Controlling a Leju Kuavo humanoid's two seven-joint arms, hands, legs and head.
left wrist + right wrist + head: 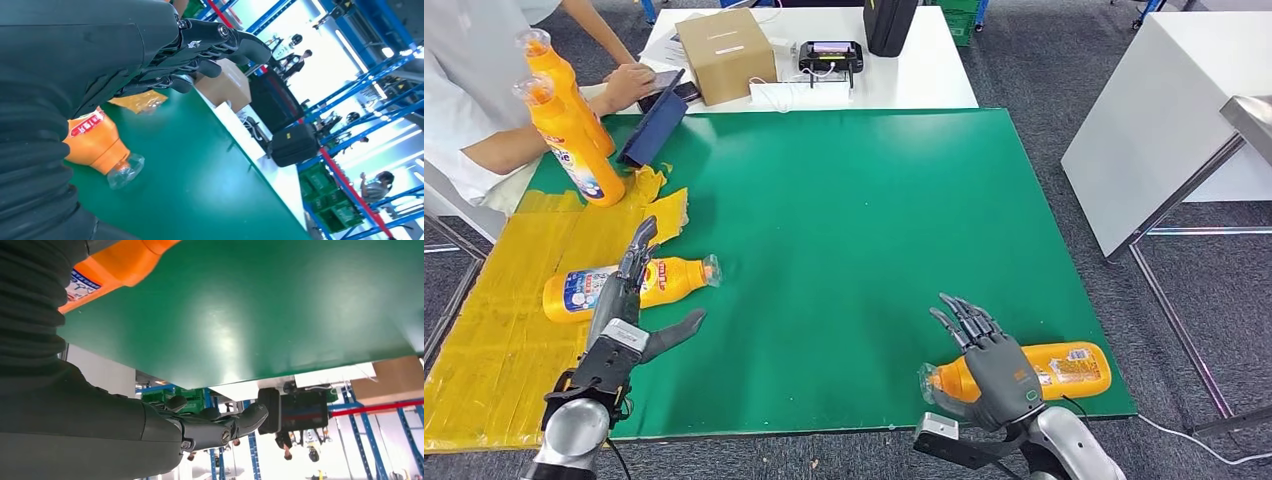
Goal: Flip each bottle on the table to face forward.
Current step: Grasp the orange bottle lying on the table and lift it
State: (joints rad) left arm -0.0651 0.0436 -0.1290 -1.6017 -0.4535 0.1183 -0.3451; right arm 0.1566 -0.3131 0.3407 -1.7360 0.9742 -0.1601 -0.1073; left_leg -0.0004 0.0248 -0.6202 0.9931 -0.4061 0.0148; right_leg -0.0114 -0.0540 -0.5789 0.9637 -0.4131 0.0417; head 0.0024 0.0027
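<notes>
Four orange plastic bottles are sitting on the green-topped table (844, 200). One orange plastic bottle with a blue-and-white label (624, 285) is lying on its side near the table's left edge, its clear cap pointing toward the middle, partly on the yellow crinkled sheet (494, 310) covering the left side. The left hand (629, 320) is hovering over this bottle with fingers stretched out and thumb spread, gripping nothing. A second orange plastic bottle with a red-and-white label (1064, 368) is lying on its side at the near right corner, clear cap pointing left. The right hand (989, 360) is resting over its neck end, fingers extended and apart, not closed around it. Two upright orange plastic bottles (569, 125) are standing at the far left corner, beside a person's forearm (544, 135).
</notes>
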